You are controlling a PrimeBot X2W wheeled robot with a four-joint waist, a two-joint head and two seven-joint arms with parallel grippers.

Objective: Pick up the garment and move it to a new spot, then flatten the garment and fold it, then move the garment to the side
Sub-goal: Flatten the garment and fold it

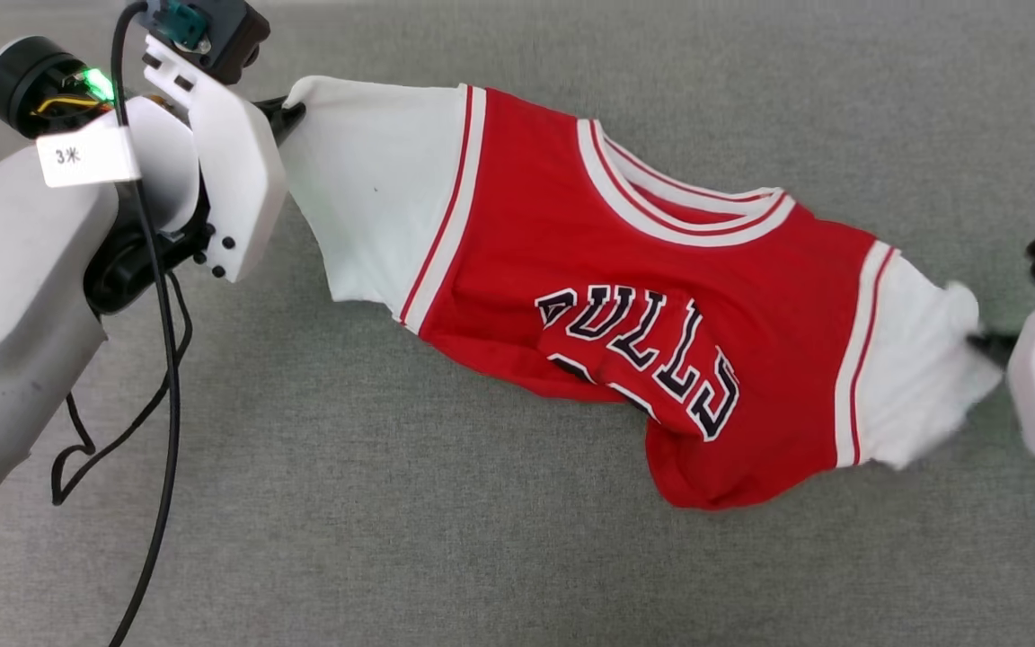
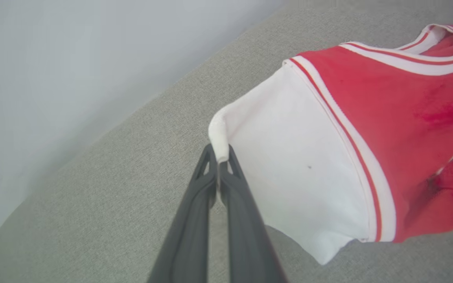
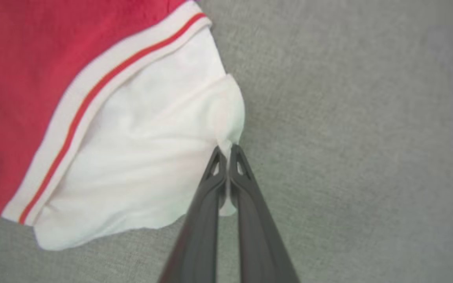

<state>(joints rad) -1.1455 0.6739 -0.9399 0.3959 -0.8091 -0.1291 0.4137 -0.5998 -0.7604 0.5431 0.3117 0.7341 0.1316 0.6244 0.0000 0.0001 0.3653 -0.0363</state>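
The shirt (image 1: 643,270) is stretched slantwise over the grey cloth surface (image 1: 482,575), pulled out between the two grippers, with its neck opening turned away from the robot. Its red body is crumpled, and a fold runs through the black lettering (image 1: 652,350). Whether the body rests on the cloth or hangs just above it cannot be told.

The left gripper (image 1: 293,112) sits at the far left end of the shirt. Its pale forearm (image 1: 14,296) reaches up from the near left, trailing a black cable (image 1: 163,377). In the left wrist view its two dark fingers (image 2: 195,212) are pressed together, pinching the rolled edge of the white sleeve (image 2: 289,165).

The right gripper (image 1: 985,341) is at the shirt's opposite end, nearer the robot than the left one. In the right wrist view its fingers (image 3: 250,212) are clamped on a bunched corner of the other white sleeve (image 3: 151,157), with cloth squeezed between the tips
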